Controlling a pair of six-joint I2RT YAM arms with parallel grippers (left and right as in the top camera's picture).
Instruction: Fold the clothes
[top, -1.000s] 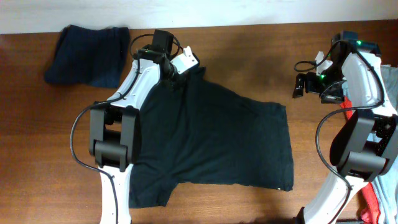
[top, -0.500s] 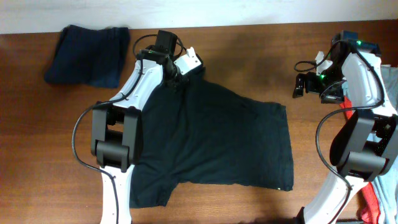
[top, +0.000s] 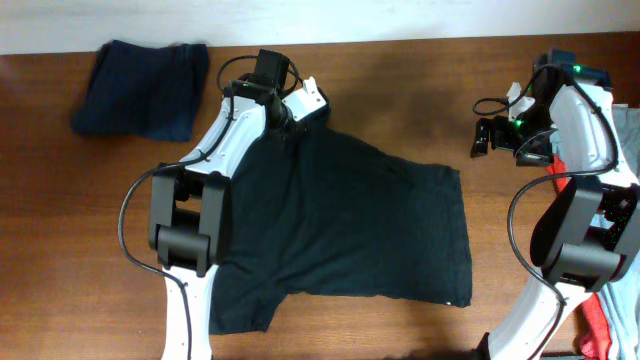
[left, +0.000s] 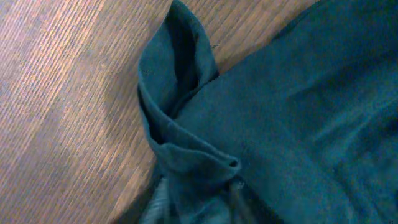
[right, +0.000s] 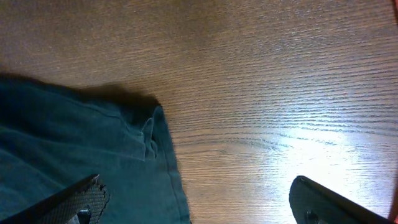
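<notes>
Left gripper (top: 286, 127) has shifted slightly right, apparently pinching the shirt (top: 370, 230); right gripper (right: 196, 202) gapes wide over table (right: 267, 93)

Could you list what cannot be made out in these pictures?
- Left pincer: overhead, its own wrist housing covers the fingertips; the left wrist view is blurred at the bottom edge, so a grip on the black T-shirt is unconfirmed.
- T-shirt's lower corner: overhead, under the left arm.
- Red garment: overhead, cut off by the frame corner and the right arm.
</notes>
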